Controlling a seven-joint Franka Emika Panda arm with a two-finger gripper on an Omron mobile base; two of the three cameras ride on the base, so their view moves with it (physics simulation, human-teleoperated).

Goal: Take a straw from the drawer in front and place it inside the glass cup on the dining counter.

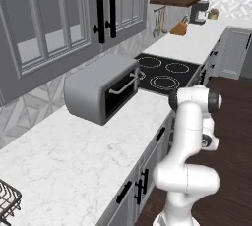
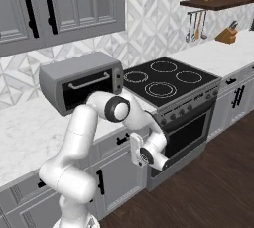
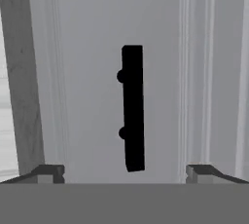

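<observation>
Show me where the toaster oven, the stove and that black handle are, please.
Toaster oven (image 1: pixel 101 95): left base view, on its dark glass door.
Stove (image 2: pixel 166 79): right base view, on the black cooktop between the rings.
Handle (image 3: pixel 133 106): hand view, on the middle of the black bar on the grey drawer front.

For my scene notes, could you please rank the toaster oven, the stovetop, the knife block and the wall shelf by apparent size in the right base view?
1. Stovetop
2. Toaster oven, nearly as big, though nearer the camera
3. Wall shelf, cut off by the frame edge
4. Knife block
</observation>
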